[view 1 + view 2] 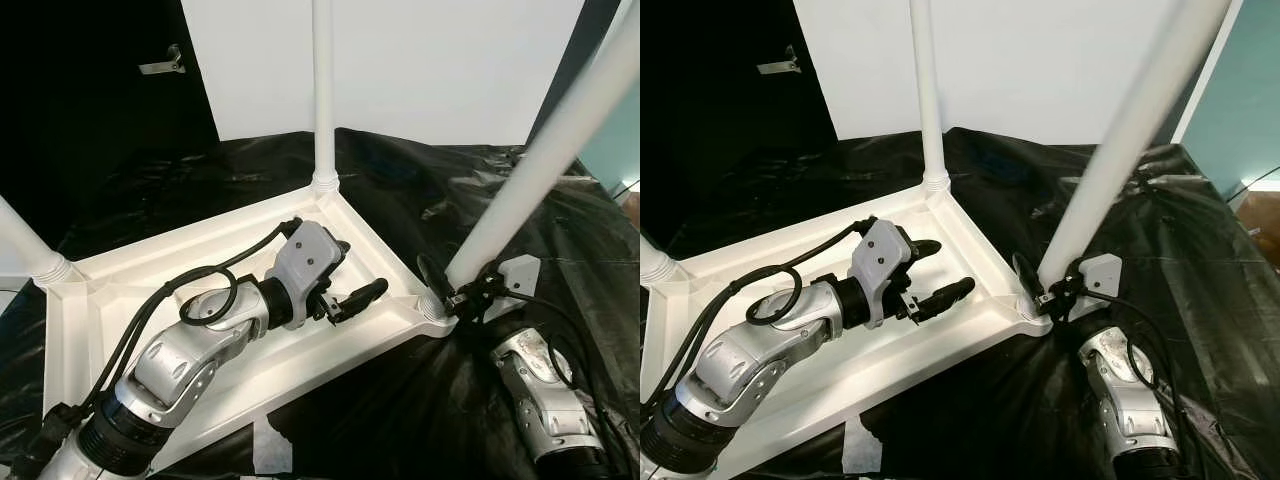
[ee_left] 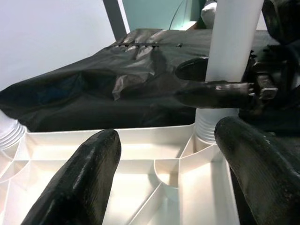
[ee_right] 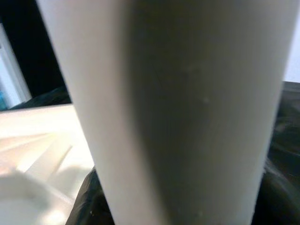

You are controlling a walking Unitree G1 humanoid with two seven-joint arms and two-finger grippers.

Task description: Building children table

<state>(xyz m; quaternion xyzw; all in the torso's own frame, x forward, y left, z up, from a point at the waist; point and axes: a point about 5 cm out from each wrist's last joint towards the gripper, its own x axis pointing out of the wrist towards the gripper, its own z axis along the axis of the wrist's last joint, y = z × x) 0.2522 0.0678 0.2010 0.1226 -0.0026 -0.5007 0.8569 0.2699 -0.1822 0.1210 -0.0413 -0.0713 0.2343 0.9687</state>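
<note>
The white table top (image 1: 120, 300) lies upside down on a black sheet. One white leg (image 1: 323, 90) stands upright in its far corner, and a short stub of another leg (image 1: 25, 250) shows at the left corner. A third leg (image 1: 540, 160) leans in the near right corner socket. My right gripper (image 1: 450, 287) is shut on that leg just above its base; the leg (image 3: 187, 112) looms close in the right wrist view. My left gripper (image 1: 357, 272) hovers open over the ribbed underside, with nothing between its fingers (image 2: 79, 183).
The black plastic sheet (image 1: 420, 190) covers the ground all around the table top. A white wall (image 1: 430, 60) is behind, a dark door with a handle (image 1: 162, 62) at the back left, and a teal wall (image 1: 1250, 100) to the right.
</note>
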